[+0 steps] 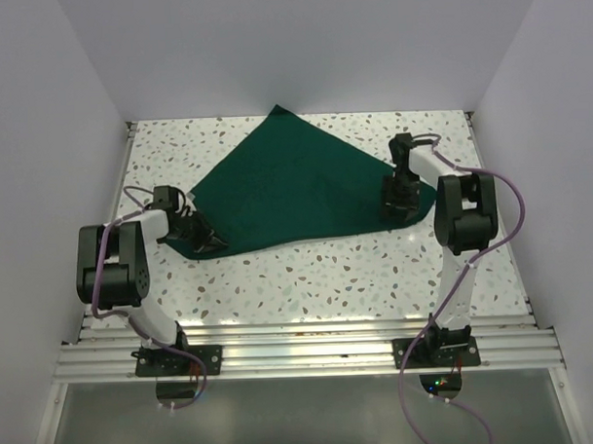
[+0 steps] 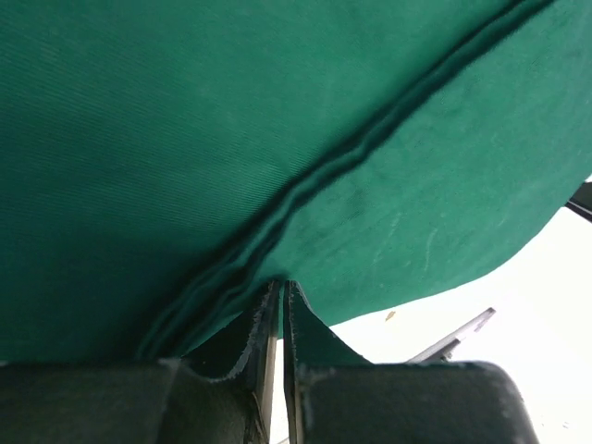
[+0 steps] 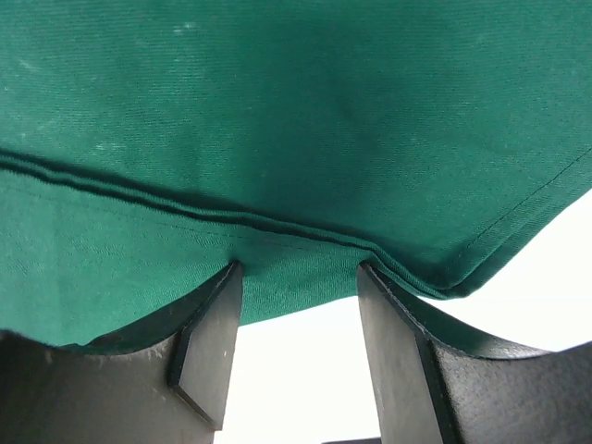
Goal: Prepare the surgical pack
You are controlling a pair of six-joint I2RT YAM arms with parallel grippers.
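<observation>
The dark green cloth drape (image 1: pixel 295 183) lies folded over into a rough triangle on the speckled table, its point at the back. My left gripper (image 1: pixel 205 240) is at its near left corner. In the left wrist view the jaws (image 2: pixel 282 287) are pressed almost together, with the drape's (image 2: pixel 231 120) hem at their tips. My right gripper (image 1: pixel 398 211) is at the drape's right corner. It (image 3: pixel 298 268) is open, both fingertips touching the doubled hem of the drape (image 3: pixel 296 111). No tray, instruments, gauze or packets are in view.
White walls (image 1: pixel 59 113) close in the table on the left, back and right. An aluminium rail (image 1: pixel 301 353) runs along the near edge, carrying both arm bases. Bare speckled tabletop (image 1: pixel 318 275) lies in front of the drape.
</observation>
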